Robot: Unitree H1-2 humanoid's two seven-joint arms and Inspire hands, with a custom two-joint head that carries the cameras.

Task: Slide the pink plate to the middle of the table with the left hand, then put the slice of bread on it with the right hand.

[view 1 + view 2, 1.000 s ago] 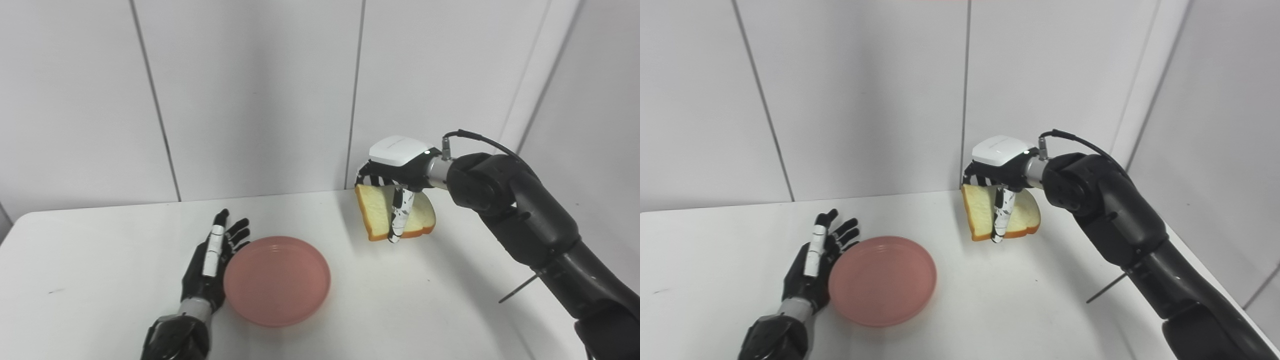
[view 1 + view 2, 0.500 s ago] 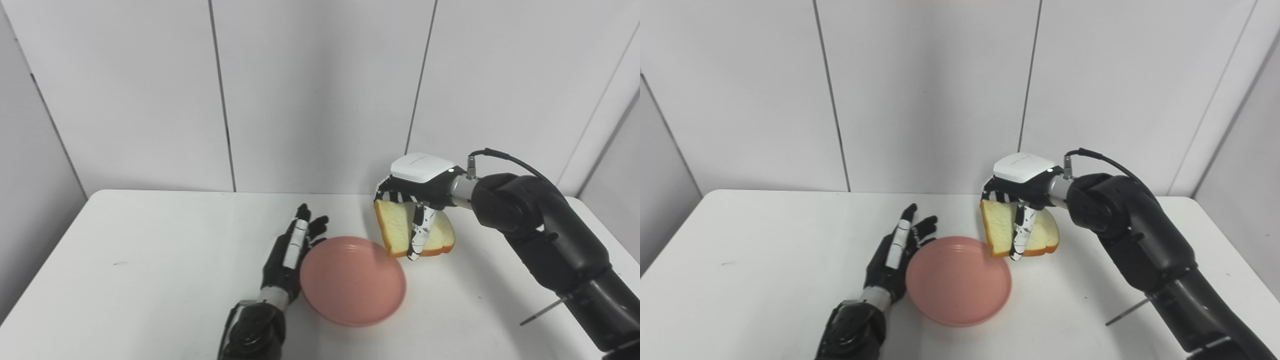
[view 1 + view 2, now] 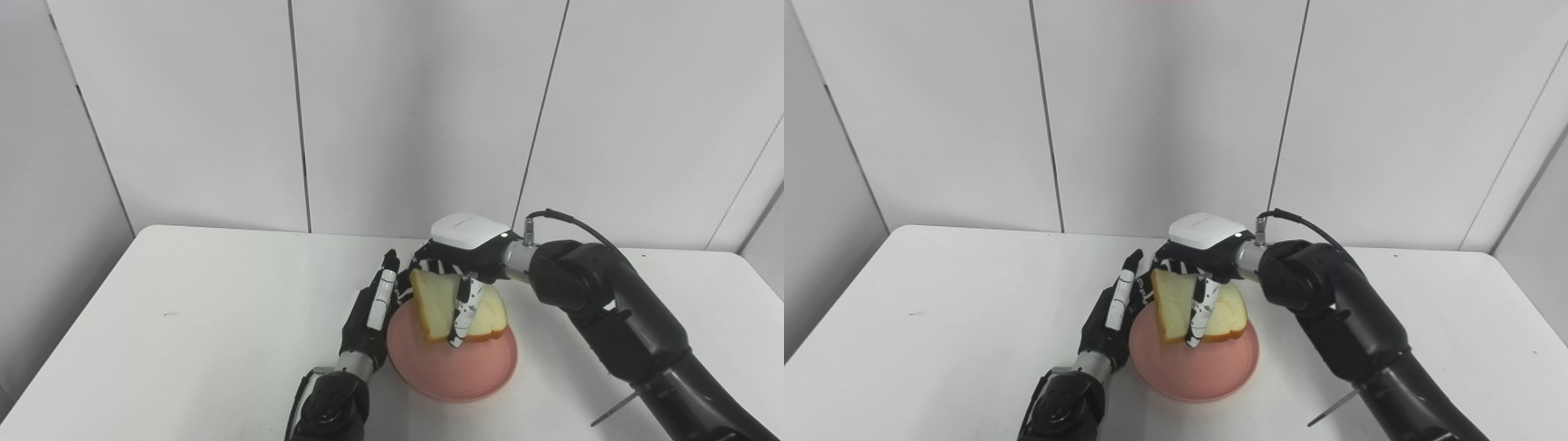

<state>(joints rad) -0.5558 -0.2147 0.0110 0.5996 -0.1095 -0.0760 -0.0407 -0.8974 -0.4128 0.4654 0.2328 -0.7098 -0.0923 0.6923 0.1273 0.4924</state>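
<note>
The far part of the plate (image 3: pixel 454 375) is hidden behind the bread (image 3: pixel 436 304), so it is not possible to see if the lower edge of the slice touches the plate or hangs just above it. The fingers of the right hand (image 3: pixel 460 257) behind the slice are mostly covered; only one finger (image 3: pixel 459 313) with black and white pattern is clear on the near face. The lower parts of both arms are cut off at the bottom edge of the picture.

The bread is a pale yellow slice with orange-brown crust, standing tilted. The right hand is closed around it from above and holds it over the far half of the plate.

The plate is round, pink and shallow. It lies on the white table (image 3: pixel 184 343), about in the middle between left and right, on the near half. The left hand (image 3: pixel 372 312) stands on its edge at the left rim of the plate, fingers straight, pointing to the far side, holding nothing.
</note>
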